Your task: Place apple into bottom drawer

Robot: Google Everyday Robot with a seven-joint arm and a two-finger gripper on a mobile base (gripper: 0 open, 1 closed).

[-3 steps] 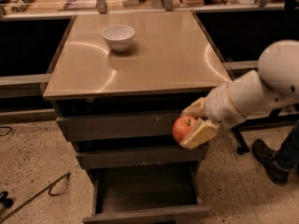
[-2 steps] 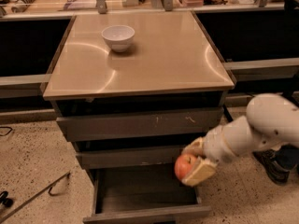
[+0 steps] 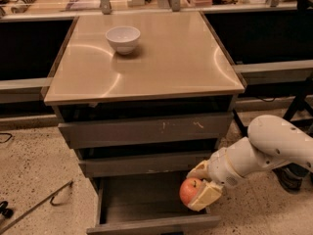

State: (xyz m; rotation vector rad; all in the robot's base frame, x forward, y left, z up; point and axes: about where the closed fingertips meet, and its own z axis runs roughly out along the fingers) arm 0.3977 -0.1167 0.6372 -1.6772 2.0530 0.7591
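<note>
Apple [image 3: 189, 191] sits pinched firmly in the gripper [image 3: 200, 186], which hangs low at the right side of the pulled-out bottom drawer [image 3: 146, 225], just over its cavity, presumably so that letting go would land the fruit inside.

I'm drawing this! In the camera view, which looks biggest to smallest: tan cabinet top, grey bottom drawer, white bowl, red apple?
1. tan cabinet top
2. open grey bottom drawer
3. round white bowl
4. small red-orange apple, only slightly smaller than the bowl, held by the gripper over the drawer
</note>
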